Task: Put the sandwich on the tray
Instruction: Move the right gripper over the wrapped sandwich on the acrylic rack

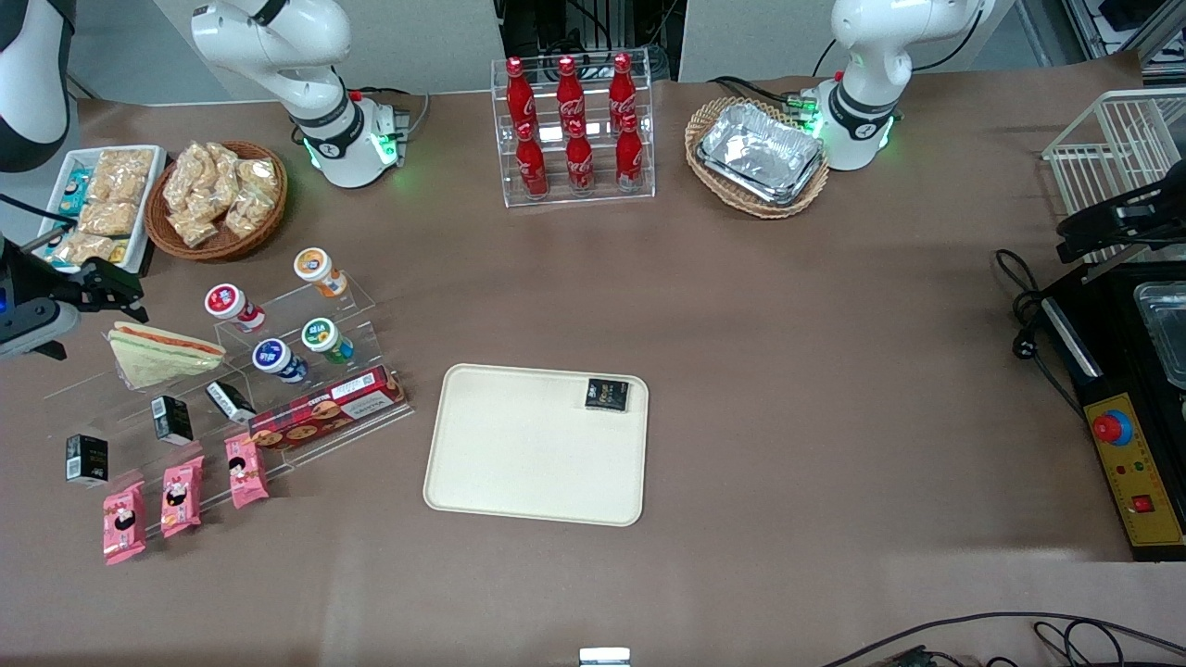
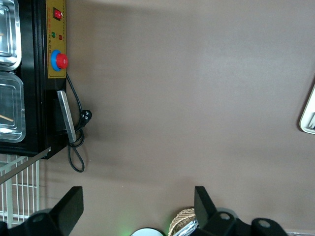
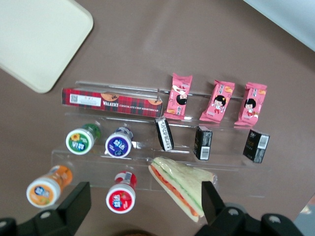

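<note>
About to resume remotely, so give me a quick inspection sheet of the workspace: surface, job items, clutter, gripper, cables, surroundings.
Surface: brown table, flat.
Sandwich: on the clear display stand, not yet moved.
Tray: nearer the table's middle; a small black packet lies in one corner.
Clutter: pink snack packets, biscuit box, small jars, cola bottles, snack basket, foil trays.
Gripper: open, above the sandwich, not touching.
Cables: black cord by the control box.
Surroundings: white wire rack.
</note>
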